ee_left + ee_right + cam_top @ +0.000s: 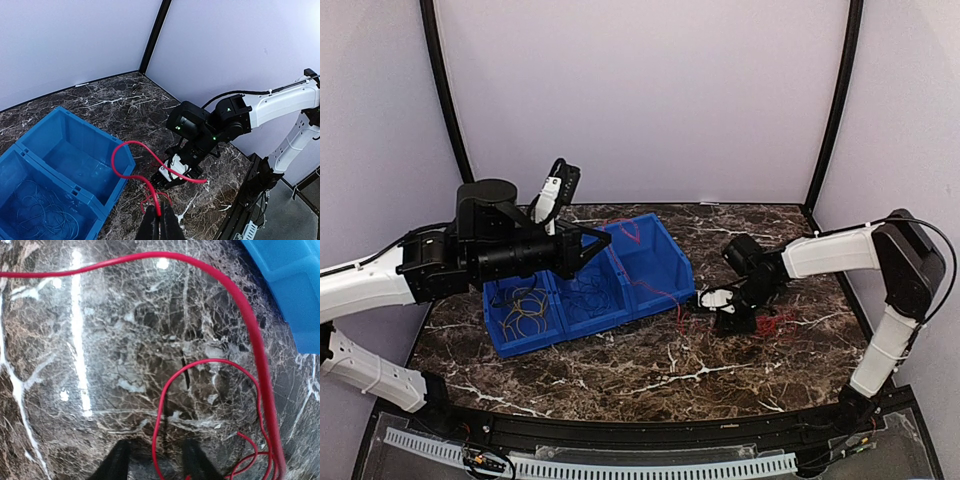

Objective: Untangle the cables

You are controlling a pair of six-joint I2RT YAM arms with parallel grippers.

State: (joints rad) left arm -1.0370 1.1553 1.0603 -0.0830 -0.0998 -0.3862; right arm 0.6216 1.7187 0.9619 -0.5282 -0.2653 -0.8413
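My left gripper (603, 247) hangs over the blue bin and is shut on a thin red cable (131, 176). In the left wrist view its fingertips (161, 220) pinch the cable's end, and the cable loops toward the right gripper (162, 181). My right gripper (712, 312) is low over the table with its jaws open (157, 465). A thin red cable loop (165, 400) runs between them on the marble. More red cable (775, 320) lies bunched beside it. Yellow-tan cables (525, 310) fill the bin's left compartment. Dark blue cables (585, 295) fill the middle one.
The blue three-compartment bin (520, 345) stands left of centre on the dark marble table (650, 370). A red strand (630, 232) hangs over its right compartment. The bin's corner (295, 285) shows near the right gripper. Black frame posts stand at the back corners.
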